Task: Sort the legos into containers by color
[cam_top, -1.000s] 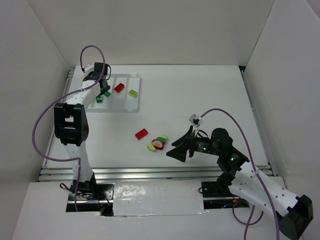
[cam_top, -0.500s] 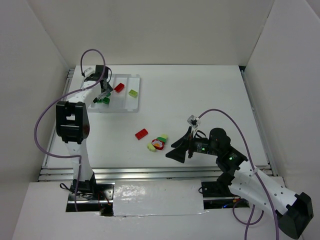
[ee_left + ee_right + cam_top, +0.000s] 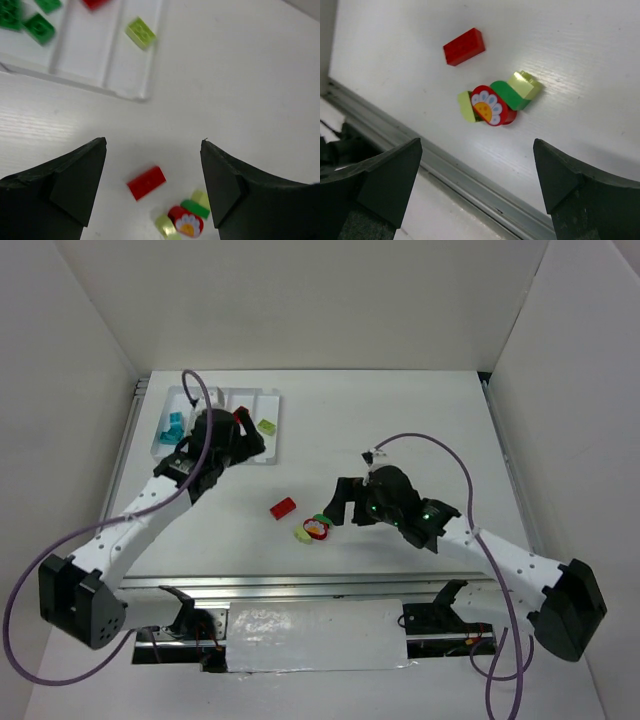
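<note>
The white tray (image 3: 272, 455) with its containers lies at the far left. It holds teal legos (image 3: 172, 428), green ones (image 3: 39, 27), a red one (image 3: 95, 3) and a yellow-green one (image 3: 140, 33). My left gripper (image 3: 247, 444) hangs open and empty by the tray's near right corner. On the table lie a red brick (image 3: 283, 507) and a cluster (image 3: 315, 528) made up of a red flower-printed round piece (image 3: 488, 105), a green brick (image 3: 507, 95) and yellow-green bricks (image 3: 525, 84). My right gripper (image 3: 340, 502) stands open and empty just right of the cluster.
A metal rail (image 3: 445, 175) runs along the table's near edge, close below the cluster. White walls enclose the table on the left, the right and the far side.
My left gripper opened, left a green brick in the tray and swung to the tray's near right corner. My right arm moved lower beside the cluster.
</note>
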`<action>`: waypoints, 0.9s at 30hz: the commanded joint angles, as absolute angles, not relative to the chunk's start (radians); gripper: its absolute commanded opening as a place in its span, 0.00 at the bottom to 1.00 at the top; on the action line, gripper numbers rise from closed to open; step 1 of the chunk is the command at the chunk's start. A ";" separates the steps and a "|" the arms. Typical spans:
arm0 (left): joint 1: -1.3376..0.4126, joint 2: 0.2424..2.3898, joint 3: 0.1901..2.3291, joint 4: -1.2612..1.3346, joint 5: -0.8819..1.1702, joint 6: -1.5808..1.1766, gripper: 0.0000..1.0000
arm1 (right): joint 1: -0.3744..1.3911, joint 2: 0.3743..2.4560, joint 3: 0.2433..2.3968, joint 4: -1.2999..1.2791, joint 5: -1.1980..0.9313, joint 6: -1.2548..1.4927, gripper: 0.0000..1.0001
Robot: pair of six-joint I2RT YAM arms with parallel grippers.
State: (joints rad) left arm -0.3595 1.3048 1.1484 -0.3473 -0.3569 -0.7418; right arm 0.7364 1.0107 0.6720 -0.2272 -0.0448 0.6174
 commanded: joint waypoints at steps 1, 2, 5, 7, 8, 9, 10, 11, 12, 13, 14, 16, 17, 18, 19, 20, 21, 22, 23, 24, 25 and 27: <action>-0.481 1.215 1.020 -0.310 -0.235 -0.681 0.89 | 0.802 1.101 0.794 -0.353 0.166 0.595 1.00; -0.506 1.191 0.967 -0.307 -0.224 -0.681 0.90 | 0.808 1.147 0.808 -0.363 0.184 0.604 1.00; -0.589 1.089 0.875 -0.314 -0.183 -0.701 0.91 | 0.818 1.245 0.871 -0.429 0.282 0.704 1.00; -0.630 1.008 0.844 -0.347 -0.175 -0.703 0.93 | 0.821 1.322 0.922 -0.474 0.354 0.800 1.00; -0.640 0.980 0.824 -0.360 -0.166 -0.700 0.93 | 0.825 1.344 0.936 -0.480 0.366 0.827 1.00; -0.646 0.951 0.818 -0.382 -0.170 -0.703 0.93 | 0.828 1.365 0.949 -0.492 0.380 0.856 1.00; -0.652 0.889 0.812 -0.418 -0.173 -0.703 0.94 | 0.844 1.405 0.974 -0.492 0.402 0.898 1.00; -0.653 0.858 0.802 -0.432 -0.170 -0.698 0.94 | 0.851 1.423 0.986 -0.494 0.414 0.917 1.00; -0.657 0.797 0.802 -0.464 -0.173 -0.696 0.96 | 0.867 1.442 1.006 -0.486 0.422 0.948 1.00; -0.657 0.770 0.804 -0.478 -0.172 -0.693 0.97 | 0.870 1.477 1.015 -0.483 0.432 0.960 1.00; -0.657 0.726 0.805 -0.485 -0.170 -0.674 0.98 | 0.873 1.494 1.025 -0.473 0.434 0.969 1.00; -0.657 0.695 0.805 -0.515 -0.176 -0.658 0.99 | 0.877 1.549 1.052 -0.465 0.439 0.988 0.98; -0.657 0.684 0.810 -0.529 -0.182 -0.644 0.99 | 0.879 1.571 1.063 -0.462 0.440 0.991 0.97; -0.657 0.675 0.811 -0.538 -0.183 -0.634 1.00 | 0.879 1.594 1.089 -0.475 0.446 0.999 0.96; -0.657 0.672 0.810 -0.546 -0.178 -0.624 0.99 | 0.877 1.633 1.100 -0.482 0.451 1.005 0.94; -0.657 0.670 0.802 -0.555 -0.176 -0.615 0.99 | 0.879 1.647 1.106 -0.480 0.445 1.005 0.92; -0.657 0.669 0.799 -0.563 -0.173 -0.621 0.99 | 0.879 1.670 1.106 -0.477 0.442 1.009 0.91; -0.657 0.667 0.793 -0.563 -0.161 -0.620 0.99 | 0.879 1.678 1.103 -0.473 0.443 1.015 0.88; -0.657 0.666 0.787 -0.543 -0.135 -0.614 1.00 | 0.879 1.686 1.101 -0.468 0.443 1.017 0.87; -0.658 0.657 0.779 -0.531 -0.100 -0.609 1.00 | 0.879 1.701 1.098 -0.463 0.448 1.028 0.86; -0.658 0.650 0.769 -0.522 -0.091 -0.612 1.00 | 0.879 1.710 1.101 -0.466 0.451 1.032 0.85; -0.658 0.640 0.764 -0.512 -0.083 -0.612 1.00 | 0.879 1.730 1.108 -0.480 0.462 1.043 0.83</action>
